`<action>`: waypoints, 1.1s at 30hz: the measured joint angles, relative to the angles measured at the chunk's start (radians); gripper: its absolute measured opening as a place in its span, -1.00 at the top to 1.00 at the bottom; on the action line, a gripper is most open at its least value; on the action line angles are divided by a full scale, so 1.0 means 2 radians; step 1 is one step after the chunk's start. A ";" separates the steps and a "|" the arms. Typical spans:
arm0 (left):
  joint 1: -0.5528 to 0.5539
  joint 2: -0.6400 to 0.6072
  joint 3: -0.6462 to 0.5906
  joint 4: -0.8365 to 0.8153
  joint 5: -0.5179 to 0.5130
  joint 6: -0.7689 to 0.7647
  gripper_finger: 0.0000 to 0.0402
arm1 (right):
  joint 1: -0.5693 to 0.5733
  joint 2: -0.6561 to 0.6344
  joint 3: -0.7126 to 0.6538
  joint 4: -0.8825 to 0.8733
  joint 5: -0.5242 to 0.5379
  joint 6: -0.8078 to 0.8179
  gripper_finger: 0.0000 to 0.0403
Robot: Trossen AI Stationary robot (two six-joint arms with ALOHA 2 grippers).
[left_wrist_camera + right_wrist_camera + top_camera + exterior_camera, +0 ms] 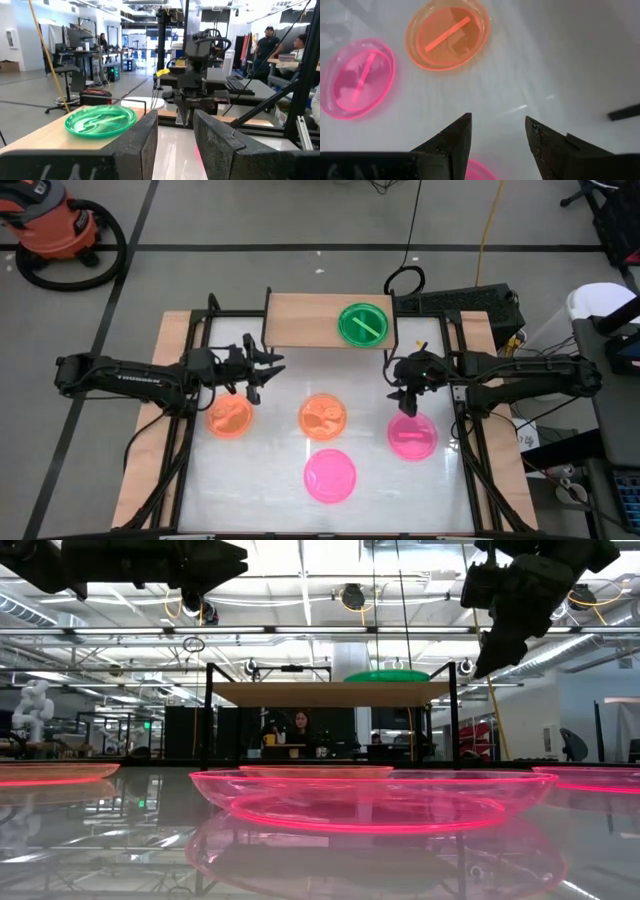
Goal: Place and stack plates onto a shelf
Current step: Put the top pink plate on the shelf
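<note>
A green plate lies flat on the right half of the light-wood shelf. Two orange plates and two pink plates lie flat on the white tabletop. My left gripper is open and level. It points toward the table's right, above and beyond the left orange plate. My right gripper is open and points down, raised over the far rim of the right pink plate. Neither holds anything.
The shelf stands on thin black legs at the table's far edge. A black frame runs along the table's sides. The nearest pink plate fills the low view's foreground. People sit and stand in the room beyond.
</note>
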 joint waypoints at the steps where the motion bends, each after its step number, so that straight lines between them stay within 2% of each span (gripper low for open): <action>1: 0.000 0.000 0.000 -0.001 0.000 -0.001 0.35 | 0.000 0.000 0.000 0.000 -0.003 0.009 0.17; 6: 0.000 0.000 0.000 -0.005 0.001 -0.007 0.35 | 0.000 0.000 0.000 -0.003 -0.025 0.038 0.17; 15: -0.002 0.000 0.000 -0.018 0.001 -0.009 0.35 | 0.000 0.000 -0.005 -0.063 -0.024 0.069 0.17; 18: -0.002 0.000 0.000 -0.018 0.002 -0.008 0.35 | 0.000 0.000 -0.025 -0.059 -0.028 0.078 0.17; 24: -0.002 0.000 0.000 -0.023 0.002 -0.008 0.35 | 0.000 0.013 -0.100 -0.044 -0.106 0.093 0.17; 33: -0.002 0.000 0.000 -0.025 0.002 -0.008 0.35 | 0.000 0.024 -0.146 -0.005 -0.087 0.105 0.17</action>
